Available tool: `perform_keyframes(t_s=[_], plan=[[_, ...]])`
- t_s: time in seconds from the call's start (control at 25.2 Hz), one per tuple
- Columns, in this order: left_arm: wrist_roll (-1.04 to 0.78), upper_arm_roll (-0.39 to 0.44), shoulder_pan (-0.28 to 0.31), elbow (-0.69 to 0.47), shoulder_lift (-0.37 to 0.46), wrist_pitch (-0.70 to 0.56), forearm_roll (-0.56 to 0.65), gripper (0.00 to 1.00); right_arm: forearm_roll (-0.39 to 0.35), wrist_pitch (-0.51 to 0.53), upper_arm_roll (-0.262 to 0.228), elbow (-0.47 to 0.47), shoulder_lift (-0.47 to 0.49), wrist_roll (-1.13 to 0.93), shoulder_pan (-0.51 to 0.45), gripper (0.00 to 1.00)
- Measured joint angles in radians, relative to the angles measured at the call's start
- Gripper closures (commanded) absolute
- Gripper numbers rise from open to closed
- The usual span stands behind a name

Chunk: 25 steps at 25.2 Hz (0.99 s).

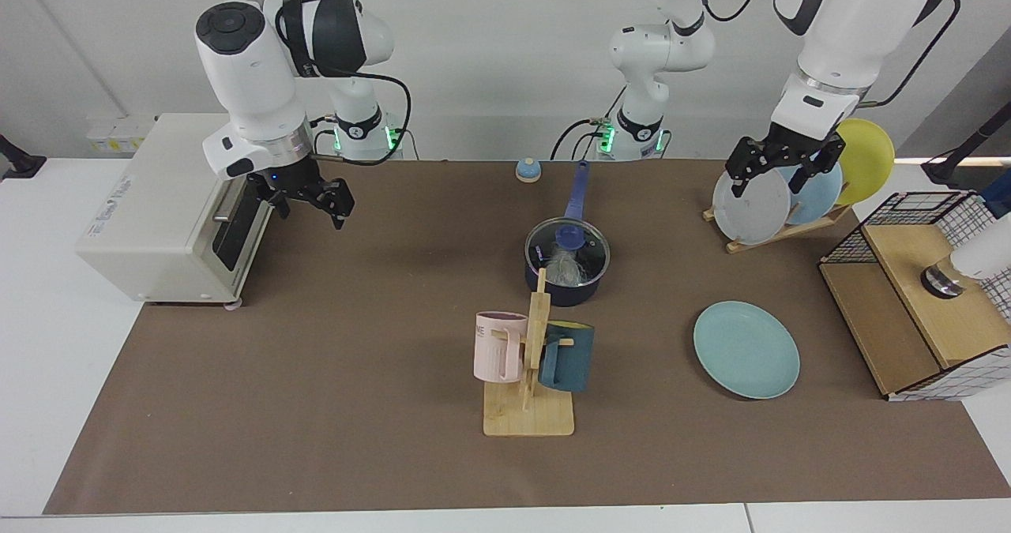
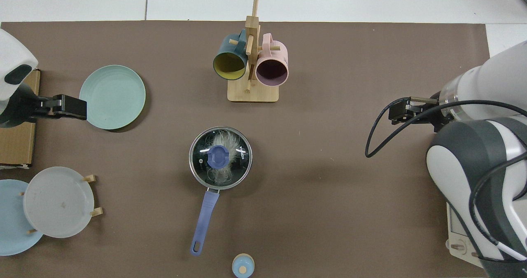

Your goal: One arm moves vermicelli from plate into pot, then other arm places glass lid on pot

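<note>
We see the glass lid (image 1: 567, 243) on the pot (image 1: 565, 280); right hand (image 1: 306, 204) far left, left hand (image 1: 778, 174) far right, both open, empty.

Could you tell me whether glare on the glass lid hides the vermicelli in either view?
Top view: small bright glints on the glass lid, yet the vermicelli shows through. Facing view: the lid is glare-free, noodles visible inside the pot.

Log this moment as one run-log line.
vermicelli in pot | glass lid on | plate bare | left gripper open by rack | right gripper open by oven
</note>
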Motion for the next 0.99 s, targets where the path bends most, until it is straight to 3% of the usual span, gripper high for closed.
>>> perform_keyframes(t_s=[0.48, 0.99], plan=[[0.0, 0.0, 0.0, 0.0, 0.0, 0.0, 0.0, 0.0, 0.001, -0.021, -0.015, 0.005, -0.055, -0.055, -0.023, 0.0], [0.0, 0.0, 0.0, 0.0, 0.0, 0.0, 0.0, 0.0, 0.053, -0.027, -0.034, 0.002, -0.065, -0.121, -0.026, 0.0]])
